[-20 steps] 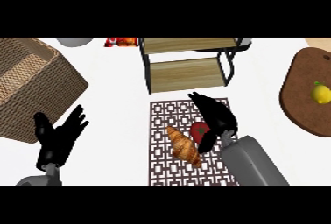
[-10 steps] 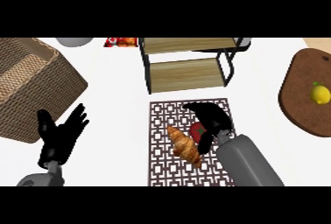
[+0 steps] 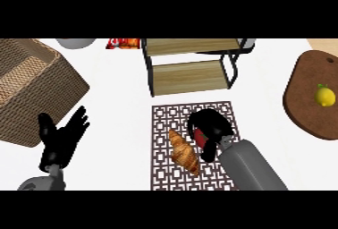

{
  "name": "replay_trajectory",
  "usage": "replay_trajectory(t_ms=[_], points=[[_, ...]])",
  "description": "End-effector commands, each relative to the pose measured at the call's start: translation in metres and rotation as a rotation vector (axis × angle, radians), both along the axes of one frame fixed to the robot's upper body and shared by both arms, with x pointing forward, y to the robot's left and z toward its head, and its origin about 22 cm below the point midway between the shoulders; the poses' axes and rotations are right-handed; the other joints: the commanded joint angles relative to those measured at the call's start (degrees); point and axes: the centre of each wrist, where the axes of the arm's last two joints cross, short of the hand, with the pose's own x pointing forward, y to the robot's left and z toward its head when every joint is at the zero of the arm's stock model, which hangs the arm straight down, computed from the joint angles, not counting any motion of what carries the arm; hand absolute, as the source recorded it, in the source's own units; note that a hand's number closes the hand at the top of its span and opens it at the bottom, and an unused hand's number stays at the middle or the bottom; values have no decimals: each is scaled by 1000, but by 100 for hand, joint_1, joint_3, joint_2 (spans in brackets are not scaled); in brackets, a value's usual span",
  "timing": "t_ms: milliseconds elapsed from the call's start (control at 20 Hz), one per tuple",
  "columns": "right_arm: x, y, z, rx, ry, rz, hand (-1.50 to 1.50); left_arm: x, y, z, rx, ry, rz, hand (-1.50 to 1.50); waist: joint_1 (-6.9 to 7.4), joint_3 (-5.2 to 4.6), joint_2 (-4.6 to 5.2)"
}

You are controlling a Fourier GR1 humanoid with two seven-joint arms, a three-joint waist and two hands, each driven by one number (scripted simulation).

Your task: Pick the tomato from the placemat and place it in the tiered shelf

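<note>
The red tomato (image 3: 199,135) lies on the brown patterned placemat (image 3: 165,117), mostly hidden under my right hand (image 3: 210,127), whose fingers curl down around it. A golden croissant (image 3: 183,151) lies on the mat just left of that hand. The tiered shelf (image 3: 191,62), with wooden boards and a black frame, stands beyond the placemat's far edge. My left hand (image 3: 61,139) rests open at the lower left, fingers up, away from the mat.
A large wicker basket (image 3: 33,89) fills the left side. A dark wooden cutting board (image 3: 310,107) with a yellow lemon (image 3: 324,95) lies at the right. A grey bowl (image 3: 76,43) and a red snack packet (image 3: 123,43) sit at the back.
My right hand has drawn down and closed over the tomato, its fingers curling from spread to wrapped around it. The left hand has stayed still.
</note>
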Motion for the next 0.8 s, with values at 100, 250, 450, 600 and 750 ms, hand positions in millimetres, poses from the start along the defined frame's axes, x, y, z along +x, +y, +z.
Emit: replay_trajectory(t_ms=[100, 250, 450, 600, 750], points=[[-42, 17, 19, 134, -82, 84, 150, -3, 20, -2, 7, 16, 11, 0, -87, 32, 46], [-34, 47, 49, 133, -43, -44, 150, 4, 0, 6, 11, 8, 3, 0, 12, 35, 61], [-52, 83, 46, 210, -44, -214, 150, 8, -9, 5, -21, 17, -21, 0, 140, 38, 77], [-75, 103, 96, 294, -177, -207, 150, 2, 3, 2, -9, 24, -8, 0, 83, 33, 42], [-79, 109, 146, 385, -315, -248, 150, -3, 4, 2, -6, 11, -18, 0, 41, 29, 17]])
